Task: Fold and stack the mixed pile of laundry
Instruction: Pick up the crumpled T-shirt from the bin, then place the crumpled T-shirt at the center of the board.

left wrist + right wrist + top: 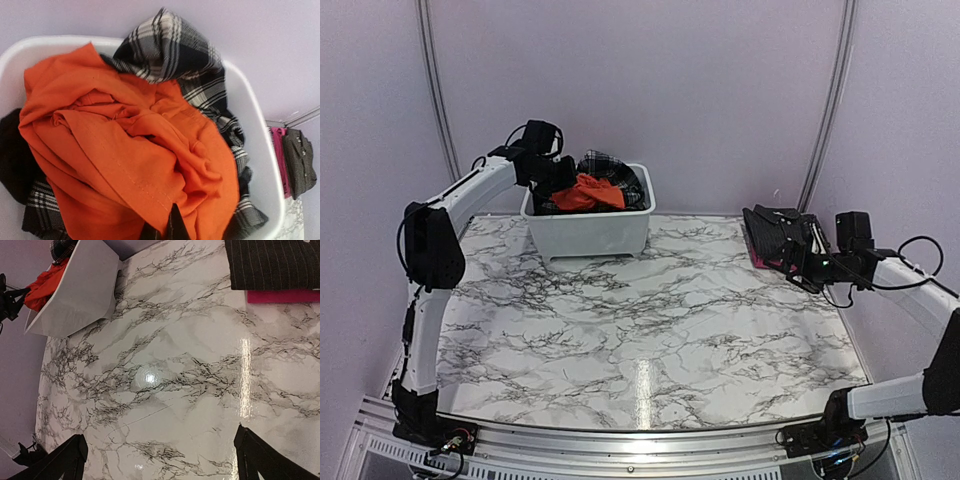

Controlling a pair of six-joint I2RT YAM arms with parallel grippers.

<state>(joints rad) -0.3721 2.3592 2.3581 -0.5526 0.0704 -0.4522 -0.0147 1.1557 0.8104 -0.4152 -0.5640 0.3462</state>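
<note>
The mixed laundry pile fills a white tub (pixel 590 235) at the back of the table. A bright orange T-shirt (pixel 125 145) lies on top. Behind it and to its right is a black-and-white plaid skirt (pixel 170 45), and a dark cloth (pixel 12 155) sits at the left. My left gripper (pixel 169 227) is down in the tub and shut on a fold of the orange T-shirt (pixel 588 192). My right gripper (pixel 160 460) hovers open over bare marble at the right side of the table, with nothing between its fingers (pixel 265 460).
A folded stack lies at the table's back right: a dark pinstriped garment (pixel 272 262) on a pink one (pixel 282 296). In the top view this stack (pixel 770 235) sits just beside my right gripper (pixel 807 268). Walls close in behind and at both sides.
</note>
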